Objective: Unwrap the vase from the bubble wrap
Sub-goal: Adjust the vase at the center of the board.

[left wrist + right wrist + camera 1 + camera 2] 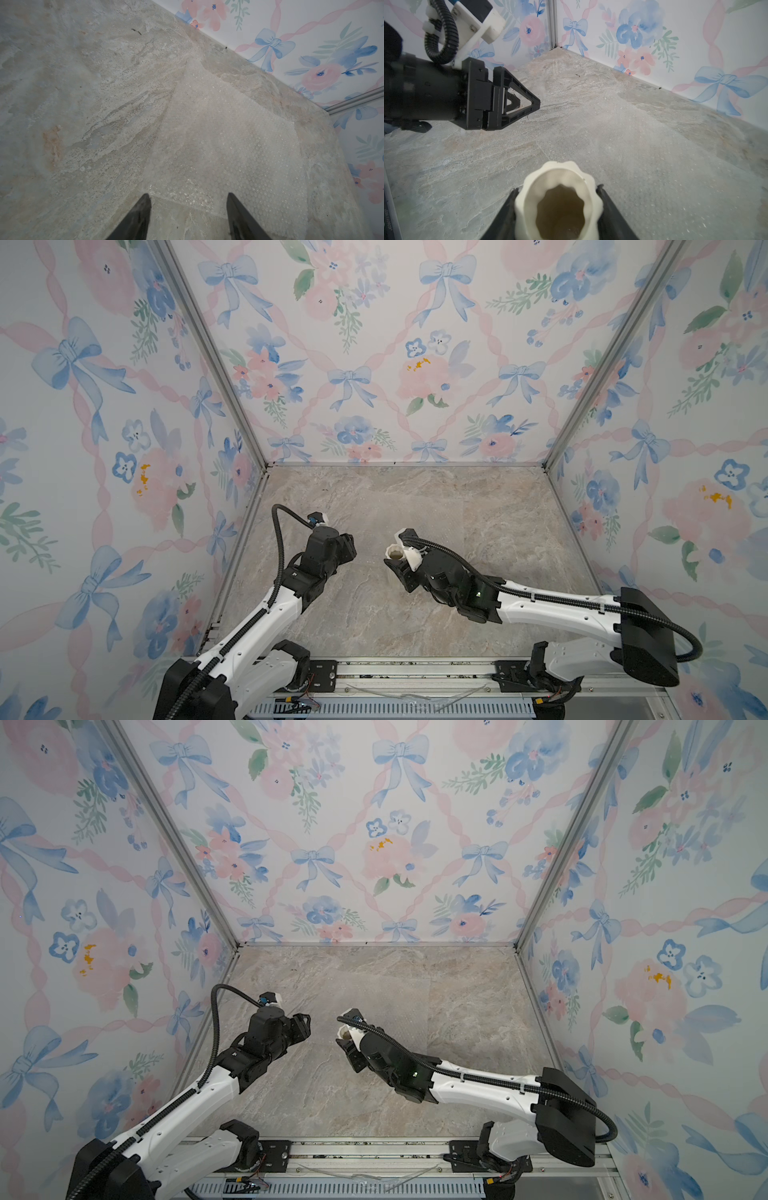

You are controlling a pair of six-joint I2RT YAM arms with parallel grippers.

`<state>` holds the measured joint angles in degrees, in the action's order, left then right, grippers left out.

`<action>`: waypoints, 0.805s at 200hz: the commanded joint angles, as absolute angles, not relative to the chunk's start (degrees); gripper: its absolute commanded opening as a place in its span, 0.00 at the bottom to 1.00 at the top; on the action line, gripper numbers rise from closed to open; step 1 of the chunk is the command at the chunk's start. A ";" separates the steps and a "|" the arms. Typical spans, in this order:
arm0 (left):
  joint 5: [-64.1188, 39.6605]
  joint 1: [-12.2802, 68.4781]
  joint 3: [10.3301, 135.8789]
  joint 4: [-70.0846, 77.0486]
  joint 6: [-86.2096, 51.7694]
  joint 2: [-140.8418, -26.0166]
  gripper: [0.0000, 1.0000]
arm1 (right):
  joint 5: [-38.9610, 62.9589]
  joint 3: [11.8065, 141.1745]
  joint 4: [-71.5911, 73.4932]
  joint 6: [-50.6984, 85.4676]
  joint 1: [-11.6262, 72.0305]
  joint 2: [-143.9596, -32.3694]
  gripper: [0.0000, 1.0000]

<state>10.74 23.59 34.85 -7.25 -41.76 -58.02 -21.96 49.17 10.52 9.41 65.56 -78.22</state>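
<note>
The cream-white vase [558, 199], ribbed with a scalloped rim, is bare and clamped between the two black fingers of my right gripper [558, 187], mouth toward the wrist camera. Both top views show the vase [394, 552] [344, 1031] held above the middle of the table. The bubble wrap [218, 135] lies spread flat on the stone table [72, 93], reaching toward the back wall, and is faint in a top view [395, 998]. My left gripper [188, 195] hovers open over the wrap's near edge with nothing between its fingers. It faces the right gripper [397, 562] across a gap.
Floral wallpaper walls [374, 364] with metal corner posts close in the table on three sides. A metal rail [415, 672] runs along the front edge, and a scrap of clear plastic [415, 695] lies on it. Both arm bases sit at the front corners.
</note>
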 commanded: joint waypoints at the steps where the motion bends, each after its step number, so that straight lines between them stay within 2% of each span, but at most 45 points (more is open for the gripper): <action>1: 11.53 23.77 36.31 -4.68 -40.28 -59.28 0.60 | -23.46 48.64 14.74 11.07 66.36 -75.39 0.00; 161: 10.92 24.83 37.33 -1.40 -40.30 -65.29 0.59 | -25.14 41.30 16.49 16.04 66.57 -72.92 0.00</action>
